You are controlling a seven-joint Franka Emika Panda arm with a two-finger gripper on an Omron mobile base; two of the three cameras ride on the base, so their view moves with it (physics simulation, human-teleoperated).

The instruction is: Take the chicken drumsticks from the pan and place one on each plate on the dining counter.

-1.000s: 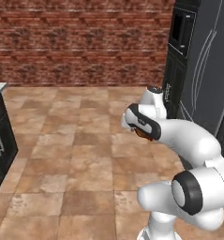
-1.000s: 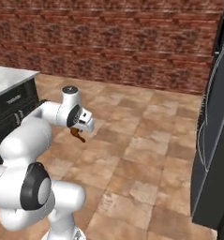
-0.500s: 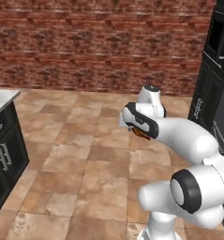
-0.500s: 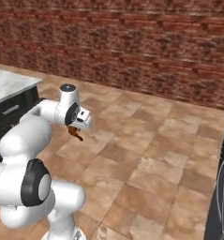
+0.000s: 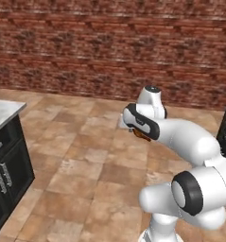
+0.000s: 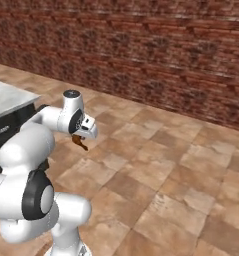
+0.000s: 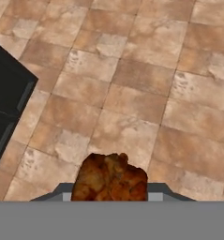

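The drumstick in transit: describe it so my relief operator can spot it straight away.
Start at the white arm in front of the brick wall, over the brown tile floor. At its far end the gripper is shut on the chicken drumstick, a small lumpy orange-brown piece hanging under the hand. It is glossier and darker than the floor tiles.

The hand (image 6: 82,136) is hanging above the floor (image 6: 156,170), gripping a drumstick (image 7: 110,178). The bench (image 5: 3,113) is standing left of the hand; the brick wall (image 5: 109,47) is running behind it.
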